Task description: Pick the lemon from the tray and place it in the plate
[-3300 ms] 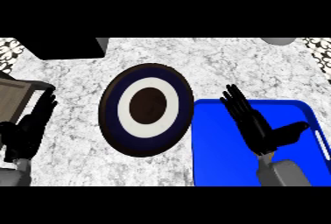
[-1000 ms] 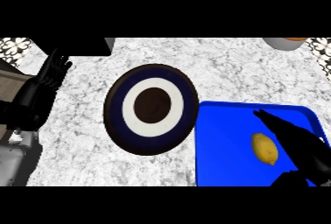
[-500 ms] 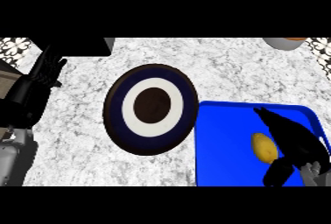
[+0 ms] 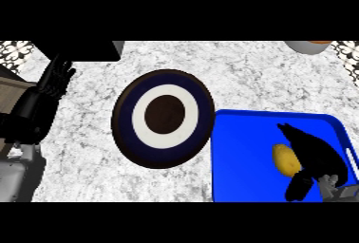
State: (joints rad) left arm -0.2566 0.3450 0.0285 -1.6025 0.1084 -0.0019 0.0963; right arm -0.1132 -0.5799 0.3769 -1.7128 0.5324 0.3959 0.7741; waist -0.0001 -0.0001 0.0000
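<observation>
The yellow lemon [image 4: 284, 159] lies in the blue tray [image 4: 242, 156] at the lower right. My right hand [image 4: 317, 155] rests against the lemon's right side and hides part of it. Its fingers reach up and left, fairly straight, and the thumb [image 4: 297, 188] hangs just below the lemon. The hand is open, not closed round the fruit. The plate [image 4: 163, 117], dark blue with a white ring and a brown centre, sits left of the tray and touches its corner. My left hand [image 4: 52, 80] is open at the left edge, fingers up, resting.
A bowl [image 4: 308, 46] shows at the top right edge. A black block [image 4: 84, 50] sits at the top left, and a grey box [image 4: 15, 90] stands at the left edge behind my left forearm. White marble counter [image 4: 245, 76] surrounds the plate.
My right hand has barely moved at the lemon's right side, and its thumb is still below the fruit. The lemon, tray and plate have not moved. The left hand stays at the left edge.
</observation>
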